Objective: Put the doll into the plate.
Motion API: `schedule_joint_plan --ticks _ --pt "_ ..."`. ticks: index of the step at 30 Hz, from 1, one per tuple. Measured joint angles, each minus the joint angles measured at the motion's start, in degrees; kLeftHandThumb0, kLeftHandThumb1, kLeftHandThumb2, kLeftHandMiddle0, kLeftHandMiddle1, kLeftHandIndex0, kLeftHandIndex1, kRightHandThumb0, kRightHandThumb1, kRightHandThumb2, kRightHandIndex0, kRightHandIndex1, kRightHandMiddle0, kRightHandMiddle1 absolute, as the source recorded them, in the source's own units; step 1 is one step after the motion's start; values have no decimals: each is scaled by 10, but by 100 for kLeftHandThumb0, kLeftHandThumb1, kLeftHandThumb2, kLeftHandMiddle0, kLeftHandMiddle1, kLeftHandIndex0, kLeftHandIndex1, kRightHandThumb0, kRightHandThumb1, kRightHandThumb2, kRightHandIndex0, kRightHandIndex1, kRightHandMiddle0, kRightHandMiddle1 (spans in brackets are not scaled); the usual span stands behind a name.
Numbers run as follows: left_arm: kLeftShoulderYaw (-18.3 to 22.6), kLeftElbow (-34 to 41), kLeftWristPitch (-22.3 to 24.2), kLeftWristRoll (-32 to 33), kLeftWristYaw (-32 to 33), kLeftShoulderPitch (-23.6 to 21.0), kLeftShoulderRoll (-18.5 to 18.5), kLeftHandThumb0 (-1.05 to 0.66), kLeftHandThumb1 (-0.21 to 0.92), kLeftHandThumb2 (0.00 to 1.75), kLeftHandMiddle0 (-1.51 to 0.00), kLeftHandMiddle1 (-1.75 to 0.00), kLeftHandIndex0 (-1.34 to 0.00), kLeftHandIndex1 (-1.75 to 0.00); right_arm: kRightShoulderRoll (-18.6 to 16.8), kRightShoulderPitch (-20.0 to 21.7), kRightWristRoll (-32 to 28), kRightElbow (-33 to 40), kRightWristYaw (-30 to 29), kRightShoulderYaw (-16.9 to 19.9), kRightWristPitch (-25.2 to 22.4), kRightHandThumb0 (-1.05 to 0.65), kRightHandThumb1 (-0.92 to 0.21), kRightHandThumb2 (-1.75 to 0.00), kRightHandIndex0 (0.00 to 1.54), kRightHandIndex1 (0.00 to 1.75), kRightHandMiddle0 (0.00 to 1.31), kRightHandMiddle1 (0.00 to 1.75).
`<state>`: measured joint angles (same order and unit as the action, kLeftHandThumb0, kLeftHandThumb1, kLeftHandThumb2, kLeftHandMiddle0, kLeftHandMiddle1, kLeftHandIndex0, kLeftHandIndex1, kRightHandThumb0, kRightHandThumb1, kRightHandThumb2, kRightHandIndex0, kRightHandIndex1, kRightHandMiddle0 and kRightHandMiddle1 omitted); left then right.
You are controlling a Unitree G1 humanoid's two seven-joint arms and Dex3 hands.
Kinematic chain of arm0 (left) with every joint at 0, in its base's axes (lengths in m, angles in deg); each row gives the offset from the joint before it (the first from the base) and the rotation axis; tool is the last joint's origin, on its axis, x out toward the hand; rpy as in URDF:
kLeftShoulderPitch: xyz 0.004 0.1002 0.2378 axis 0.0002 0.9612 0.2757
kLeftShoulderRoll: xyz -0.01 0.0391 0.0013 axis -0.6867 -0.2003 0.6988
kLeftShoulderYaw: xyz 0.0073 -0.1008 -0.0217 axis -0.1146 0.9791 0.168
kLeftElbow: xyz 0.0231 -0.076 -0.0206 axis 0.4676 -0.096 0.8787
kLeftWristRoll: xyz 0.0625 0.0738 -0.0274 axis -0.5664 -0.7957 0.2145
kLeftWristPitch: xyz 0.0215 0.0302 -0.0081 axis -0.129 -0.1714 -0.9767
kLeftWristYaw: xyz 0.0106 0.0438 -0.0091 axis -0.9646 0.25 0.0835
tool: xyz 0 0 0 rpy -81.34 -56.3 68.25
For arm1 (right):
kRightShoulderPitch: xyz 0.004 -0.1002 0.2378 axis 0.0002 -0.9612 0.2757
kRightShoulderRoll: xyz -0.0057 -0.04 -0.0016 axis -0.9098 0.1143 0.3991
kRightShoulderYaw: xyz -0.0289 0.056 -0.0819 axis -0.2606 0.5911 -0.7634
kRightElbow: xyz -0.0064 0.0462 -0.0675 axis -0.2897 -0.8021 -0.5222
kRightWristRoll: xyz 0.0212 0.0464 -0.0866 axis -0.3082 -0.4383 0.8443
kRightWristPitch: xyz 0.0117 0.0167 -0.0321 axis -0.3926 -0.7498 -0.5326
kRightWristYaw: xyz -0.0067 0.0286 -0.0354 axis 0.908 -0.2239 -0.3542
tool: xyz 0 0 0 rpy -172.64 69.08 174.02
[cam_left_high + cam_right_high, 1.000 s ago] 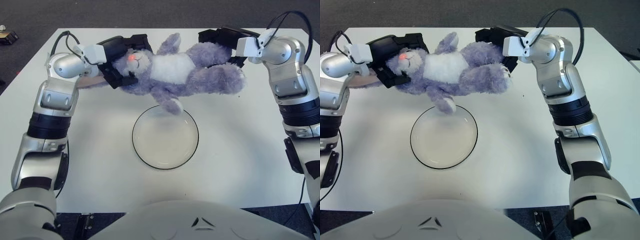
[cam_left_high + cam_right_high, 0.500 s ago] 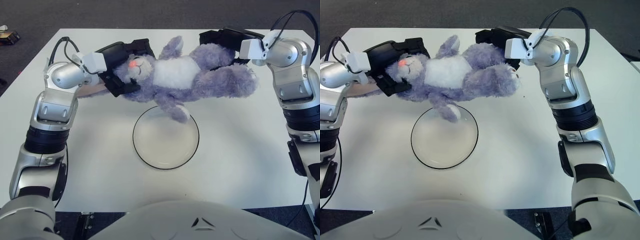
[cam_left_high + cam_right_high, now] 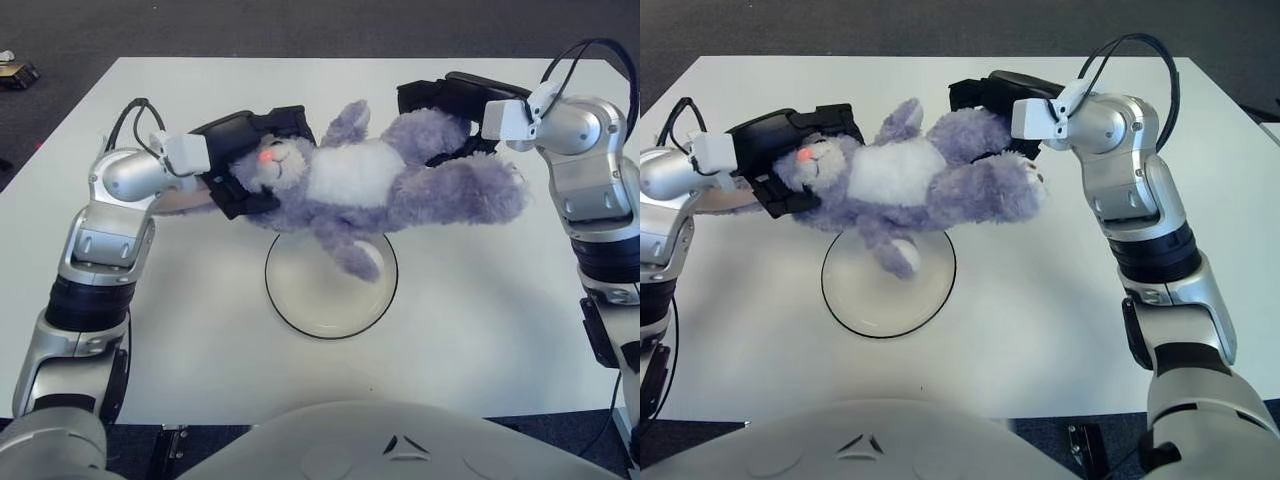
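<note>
A purple plush doll [image 3: 375,185] with a white belly and a pink nose hangs lengthwise above the table, carried by both hands. My left hand [image 3: 245,150] is shut around its head on the left. My right hand [image 3: 450,105] is shut on its far leg on the right. One loose arm of the doll dangles over the clear round plate [image 3: 305,315] with a dark rim, which lies on the white table just below and in front of the doll. The plate's far part is hidden by the doll.
The white table [image 3: 480,320] stretches wide on both sides of the plate. A small object [image 3: 12,70] sits on the dark floor beyond the table's far left corner. My own torso fills the bottom of the views.
Both hands have carried the doll toward me and lower. It was behind the plate a second ago and now hangs over the plate's far half.
</note>
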<state>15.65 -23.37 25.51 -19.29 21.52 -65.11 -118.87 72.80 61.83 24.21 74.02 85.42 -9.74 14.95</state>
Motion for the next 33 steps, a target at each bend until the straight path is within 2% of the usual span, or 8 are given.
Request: schedule_joint_plan --ticks 5,19,21,22,27,28,30,33 --pt "0 1 -1 -1 0 3 0 45 36 125 -57 -175 -66 -175 1 -5 -4 1 0 1 1 43 -39 -121 54 174 68 175" --pt "-21 -16 -58 -33 0 28 -5 44 40 121 -54 -175 -63 -175 2 -67 -25 1 -15 15 79 43 -44 -115 51 175 64 175" --pt "-21 -16 -60 -33 1 28 -4 42 44 115 -50 -175 -58 -175 2 -67 -24 4 -15 15 74 22 -55 -94 50 169 53 157" --pt "-21 -16 -61 -33 2 28 -3 27 44 115 -49 -173 -50 -175 3 -67 -23 7 -13 15 66 13 -66 -74 50 164 48 146" --pt "-25 -14 -28 -36 3 28 -4 5 47 110 -47 -167 -38 -174 15 -66 -14 30 3 14 21 2 -87 -36 51 153 42 130" --pt "-25 -14 -21 -37 3 28 -5 4 54 97 -48 -161 -38 -169 16 -65 -13 32 5 14 17 -6 -88 -34 48 143 42 134" --pt "-28 -6 5 -43 2 28 -9 1 77 54 -51 -146 -38 -153 17 -64 -13 40 9 14 5 -29 -90 -19 42 105 36 105" --pt "-31 5 38 -48 0 28 -18 0 87 34 -53 -138 -37 -145 18 -64 -13 52 14 14 -9 -40 -91 -10 41 79 34 86"
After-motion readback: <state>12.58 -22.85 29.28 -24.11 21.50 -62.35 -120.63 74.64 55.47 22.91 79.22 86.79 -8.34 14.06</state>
